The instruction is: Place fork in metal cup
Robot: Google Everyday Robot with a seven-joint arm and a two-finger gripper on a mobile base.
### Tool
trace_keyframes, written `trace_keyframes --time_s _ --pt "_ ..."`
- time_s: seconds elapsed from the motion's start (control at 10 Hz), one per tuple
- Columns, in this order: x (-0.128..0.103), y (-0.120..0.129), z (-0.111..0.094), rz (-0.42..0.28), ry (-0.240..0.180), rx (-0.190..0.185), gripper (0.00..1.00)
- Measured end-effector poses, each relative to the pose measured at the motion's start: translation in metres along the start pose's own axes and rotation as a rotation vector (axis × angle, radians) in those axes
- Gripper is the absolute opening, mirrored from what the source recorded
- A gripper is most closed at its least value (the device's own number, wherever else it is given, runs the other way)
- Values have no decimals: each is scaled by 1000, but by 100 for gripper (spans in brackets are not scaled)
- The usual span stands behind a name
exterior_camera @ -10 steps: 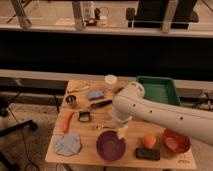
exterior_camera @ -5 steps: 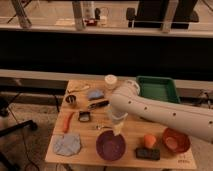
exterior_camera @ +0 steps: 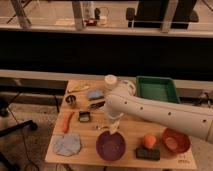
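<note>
The metal cup (exterior_camera: 71, 100) stands near the table's left edge, small and shiny with a dark inside. A thin silvery utensil, seemingly the fork (exterior_camera: 102, 127), lies flat on the table just above the purple bowl (exterior_camera: 110, 146). My gripper (exterior_camera: 114, 127) hangs from the white arm (exterior_camera: 150, 111) and is well above the table near the fork's right end, partly hiding it. The cup is well to the left of the gripper and further back.
A white jar (exterior_camera: 110, 81) and green tray (exterior_camera: 157, 89) stand at the back. A light blue cup (exterior_camera: 95, 93), black-handled utensil (exterior_camera: 96, 105), orange stick (exterior_camera: 67, 121), grey-blue cloth (exterior_camera: 67, 144), orange ball (exterior_camera: 149, 140), orange bowl (exterior_camera: 176, 141) and black block (exterior_camera: 148, 153) share the table (exterior_camera: 90, 159).
The arm and gripper have shifted slightly to the left, staying well clear of the table above the purple bowl. The objects have not visibly moved.
</note>
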Motion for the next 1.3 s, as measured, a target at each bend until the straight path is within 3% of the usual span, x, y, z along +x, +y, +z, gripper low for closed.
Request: trace_keyframes --time_s 0.8,1.3 --pt "-2 -41 16 46 -110 6 80" --pt "-3 -43 35 123 -163 -7 80"
